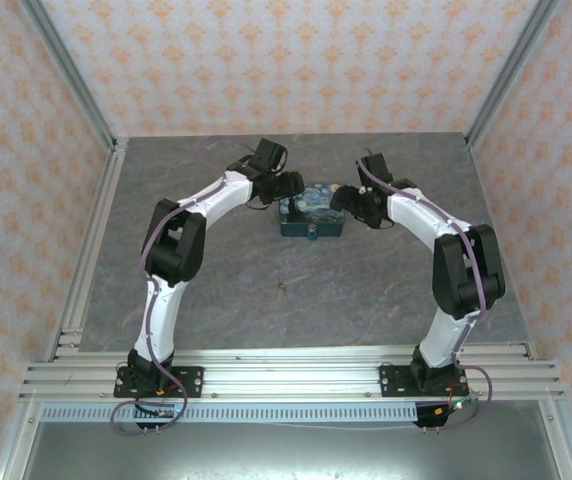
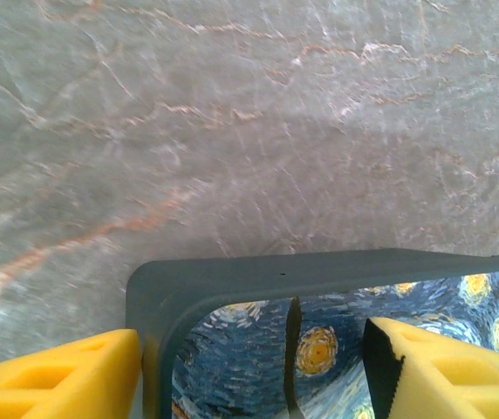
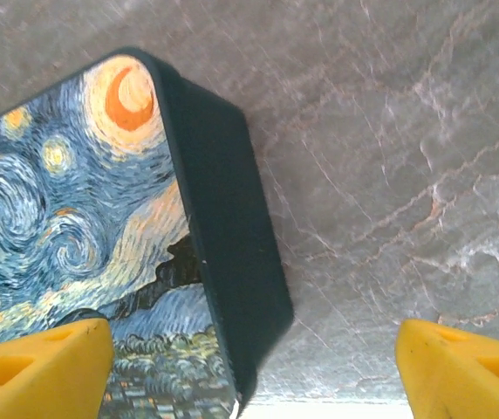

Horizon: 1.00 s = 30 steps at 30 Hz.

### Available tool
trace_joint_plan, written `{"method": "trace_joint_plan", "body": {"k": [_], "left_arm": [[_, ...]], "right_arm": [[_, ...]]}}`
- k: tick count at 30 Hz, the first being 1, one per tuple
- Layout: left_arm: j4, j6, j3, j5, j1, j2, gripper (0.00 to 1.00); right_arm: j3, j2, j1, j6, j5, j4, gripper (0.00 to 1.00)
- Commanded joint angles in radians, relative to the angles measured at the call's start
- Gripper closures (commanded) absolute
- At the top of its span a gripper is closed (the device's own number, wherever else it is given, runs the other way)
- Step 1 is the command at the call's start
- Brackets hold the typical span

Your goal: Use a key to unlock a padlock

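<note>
A: The left end effector is standing open, straddling a corner of the blue box.
B: The right end effector is gaping too, one finger over the painted lid, the other over bare tabletop.
A: The padlock is sitting, tiny, at the box's near side.

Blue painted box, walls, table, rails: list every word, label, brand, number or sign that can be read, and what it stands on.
None can be read.
The blue painted box carries only a swirling night-sky picture, no lettering.
The walls show a repeated orange ornament, no text.
The table and rails bear no legible markings.
</note>
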Motion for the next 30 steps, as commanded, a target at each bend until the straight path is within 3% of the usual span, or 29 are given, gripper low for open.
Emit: {"method": "trace_joint_plan", "body": {"k": [1, 13, 20, 25, 30], "left_arm": [[-0.033, -0.026, -0.026, -0.075, 0.002, -0.031, 0.29], [-0.080, 0.066, -0.076, -0.096, 0.023, -0.136, 0.23], [-0.136, 0.134, -0.136, -0.154, 0.045, -0.251, 0.23], [-0.225, 0.136, -0.257, -0.222, 0.062, -0.401, 0.25], [-0.236, 0.114, -0.524, -0.262, 0.062, -0.599, 0.26]], "right_arm": [[-0.026, -0.015, 0.000, 0.011, -0.049, 0.012, 0.16], [-0.008, 0.043, -0.003, 0.066, -0.114, 0.055, 0.27], [-0.034, -0.013, -0.003, 0.110, -0.096, 0.054, 0.25], [-0.051, -0.077, -0.002, 0.111, -0.082, 0.023, 0.23], [-0.116, -0.174, 0.022, 0.100, -0.030, -0.007, 0.23]]}}
